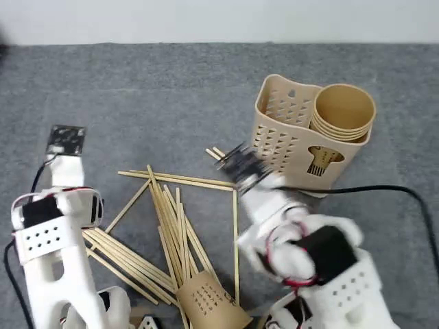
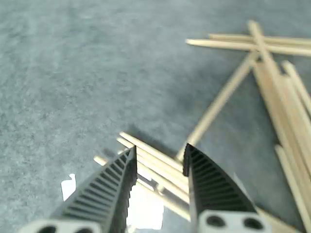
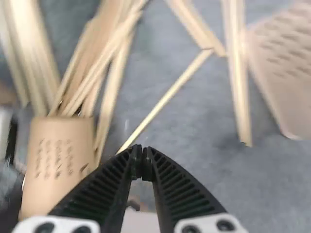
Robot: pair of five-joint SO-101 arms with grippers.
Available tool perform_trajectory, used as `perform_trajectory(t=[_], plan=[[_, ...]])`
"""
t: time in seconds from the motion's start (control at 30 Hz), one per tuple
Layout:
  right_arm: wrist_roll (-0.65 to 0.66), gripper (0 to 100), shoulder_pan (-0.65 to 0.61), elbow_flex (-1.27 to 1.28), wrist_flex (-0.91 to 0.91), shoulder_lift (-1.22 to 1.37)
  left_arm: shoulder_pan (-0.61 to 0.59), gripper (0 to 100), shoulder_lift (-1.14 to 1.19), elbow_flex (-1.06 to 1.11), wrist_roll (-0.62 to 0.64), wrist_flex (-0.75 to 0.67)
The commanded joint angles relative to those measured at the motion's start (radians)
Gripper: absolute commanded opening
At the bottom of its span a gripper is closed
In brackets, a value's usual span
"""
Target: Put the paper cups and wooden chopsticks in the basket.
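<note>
Chopsticks [image 1: 168, 212] lie scattered on the grey counter [image 1: 151, 89] between the two arms, most running lengthwise toward the arms' bases and a few crossing them on the far side. The left gripper [image 2: 159, 153] hangs with its jaws apart directly over the ends of a small bundle [image 2: 155, 162]. These sticks run slantwise across the gap rather than along it, so closing here would likely pinch them crosswise. The right gripper [image 3: 141, 154] has its jaws together on nothing, above the counter with a tipped paper cup [image 3: 58, 160] just beside it. The basket [image 1: 281, 130], already holding a stack of cups [image 1: 343, 113], stands on the right arm's side, well apart from the left gripper.
</note>
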Motion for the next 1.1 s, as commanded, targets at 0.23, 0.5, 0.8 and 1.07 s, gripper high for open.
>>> perform_trajectory(t=[0.23,0.5,0.8,1.07], plan=[[-0.011,1.1,0.496,-0.189,0.004,0.005,0.465,16,-0.038,-0.209,-0.046,0.377],[-0.011,1.0,0.802,-0.212,-0.048,0.007,0.783,16,-0.038,-0.262,0.037,0.413],[-0.011,1.0,1.13,-0.21,-0.274,0.018,1.186,16,-0.035,-0.289,0.086,0.417],[-0.068,0.9,1.259,-0.138,-0.383,0.019,1.481,24,-0.031,-0.323,0.192,0.419]])
